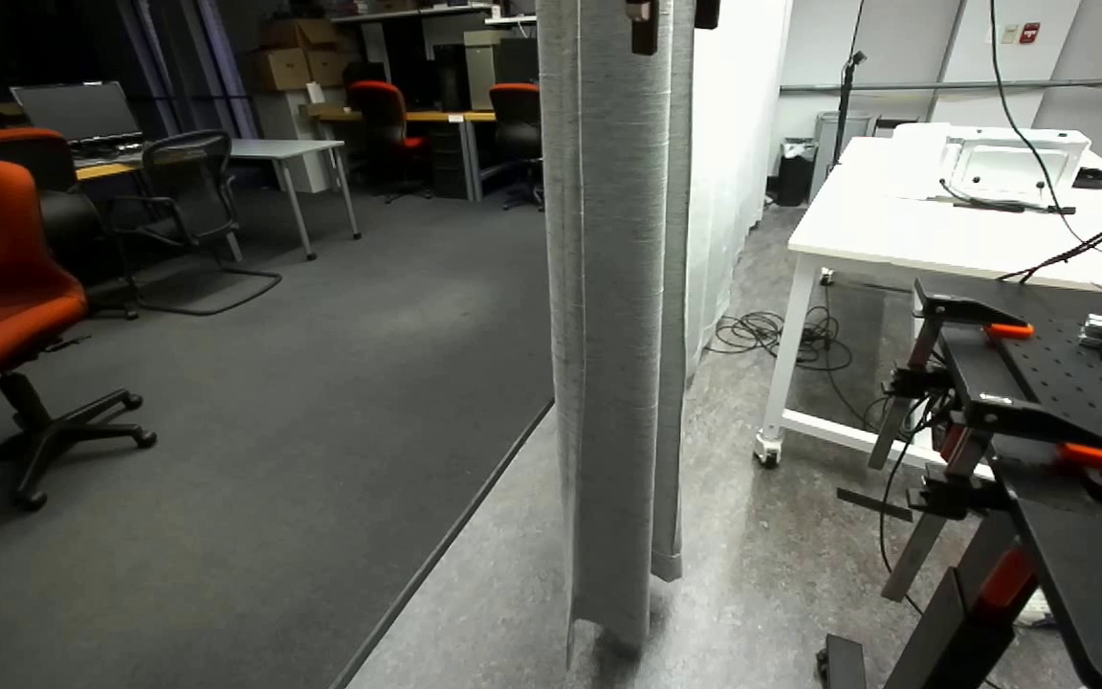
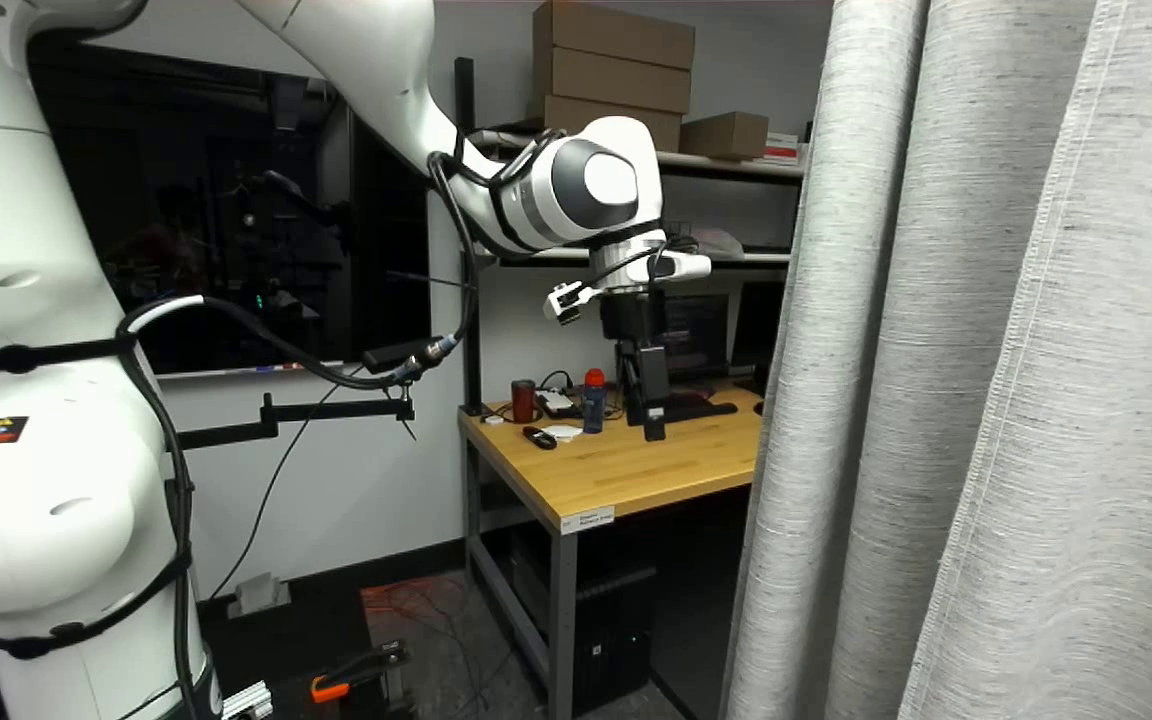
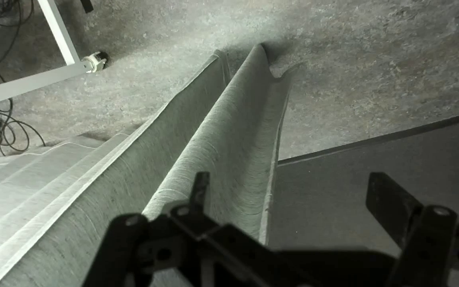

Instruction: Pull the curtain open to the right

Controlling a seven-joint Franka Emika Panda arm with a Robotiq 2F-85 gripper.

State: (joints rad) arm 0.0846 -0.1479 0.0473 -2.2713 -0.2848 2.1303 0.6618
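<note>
The curtain is tall, light grey, pleated fabric hanging down to near the floor. It also fills the right side in an exterior view. In the wrist view the curtain runs from the lower left up to the middle, with its free edge between the two fingers in the picture. My gripper is open, the left finger in front of the fabric and the right finger over dark carpet. The gripper's fingertips show at the top in an exterior view and left of the curtain in the other. Whether fabric touches a finger, I cannot tell.
A white table and a black bench with orange-handled clamps stand right of the curtain. Orange chairs stand on the carpet at left. A wooden desk with a bottle stands behind the arm. Cables lie on the floor.
</note>
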